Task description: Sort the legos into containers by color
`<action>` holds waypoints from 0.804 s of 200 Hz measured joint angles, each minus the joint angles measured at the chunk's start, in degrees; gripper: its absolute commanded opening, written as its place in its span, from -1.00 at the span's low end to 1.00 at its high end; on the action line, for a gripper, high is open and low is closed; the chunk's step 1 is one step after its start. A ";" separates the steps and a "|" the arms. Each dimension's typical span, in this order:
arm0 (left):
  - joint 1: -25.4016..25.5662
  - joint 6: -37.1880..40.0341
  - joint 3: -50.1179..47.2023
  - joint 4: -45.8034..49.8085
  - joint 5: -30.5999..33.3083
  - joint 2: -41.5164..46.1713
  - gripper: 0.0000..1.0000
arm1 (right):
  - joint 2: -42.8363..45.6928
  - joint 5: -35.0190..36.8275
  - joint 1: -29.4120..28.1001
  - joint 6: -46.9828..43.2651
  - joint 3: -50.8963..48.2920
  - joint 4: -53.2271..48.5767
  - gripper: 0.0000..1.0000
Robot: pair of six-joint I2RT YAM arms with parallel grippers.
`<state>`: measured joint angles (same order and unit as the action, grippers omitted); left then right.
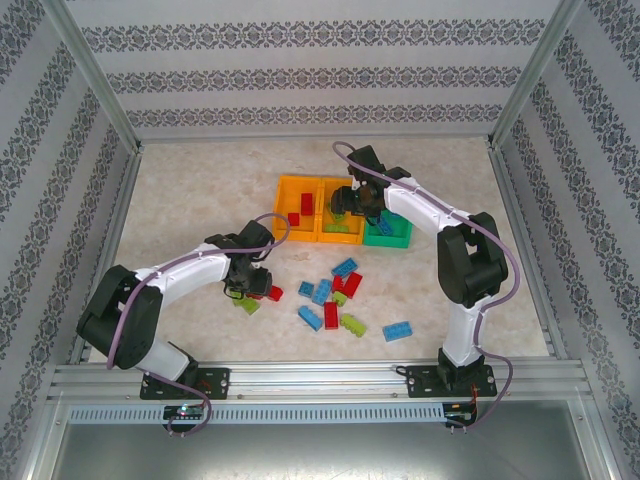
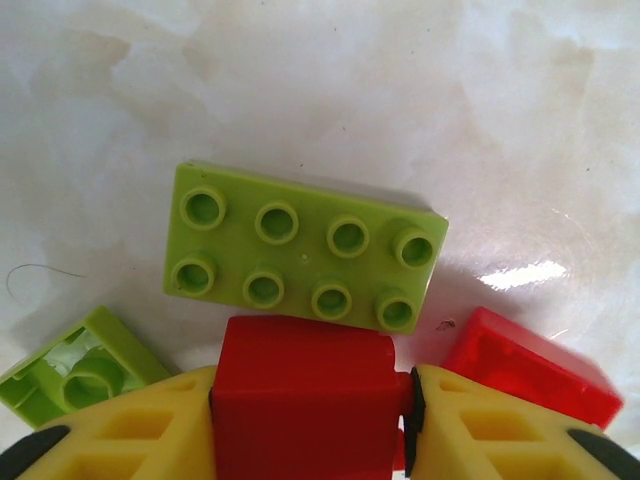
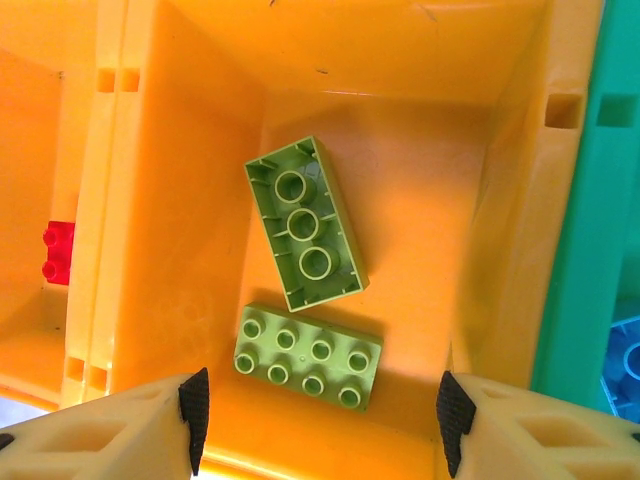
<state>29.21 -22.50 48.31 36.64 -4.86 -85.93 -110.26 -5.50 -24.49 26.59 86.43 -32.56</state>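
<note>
My left gripper [image 2: 310, 420] is shut on a red lego [image 2: 305, 395] just above the table, seen from the top as left gripper [image 1: 250, 285]. Right beyond it lie a studs-up lime lego [image 2: 300, 250], an overturned lime one [image 2: 75, 370] and another red one [image 2: 535, 370]. My right gripper [image 3: 318, 410] hangs open and holds nothing over the middle orange bin [image 3: 180, 200], seen from the top as right gripper [image 1: 350, 215]. Two lime legos [image 3: 305, 225] [image 3: 308, 357] lie in that bin.
The left orange bin [image 1: 283, 185] holds two red legos [image 3: 58, 252]; the green bin [image 3: 590, 250] holds a blue one [image 3: 625, 365]. Loose blue [image 1: 345, 267], red [image 1: 331, 315] and lime [image 1: 352, 324] legos lie scattered on the table between the arms.
</note>
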 measured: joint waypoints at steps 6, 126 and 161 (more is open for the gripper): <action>0.00 0.02 0.02 -0.02 0.09 0.17 -0.23 | 0.04 0.00 0.00 0.00 -0.04 0.02 0.29; 0.04 -1.55 2.08 1.09 1.95 2.80 -0.12 | 2.58 0.02 0.02 -0.04 -2.78 0.44 0.30; 0.04 -1.99 5.31 1.53 1.95 2.86 -0.08 | 3.19 0.02 0.02 -0.04 -3.37 0.57 0.30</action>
<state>29.26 -24.49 53.63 38.17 -2.92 -83.07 -107.07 -5.48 -24.47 26.55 83.07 -31.99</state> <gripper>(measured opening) 0.459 0.650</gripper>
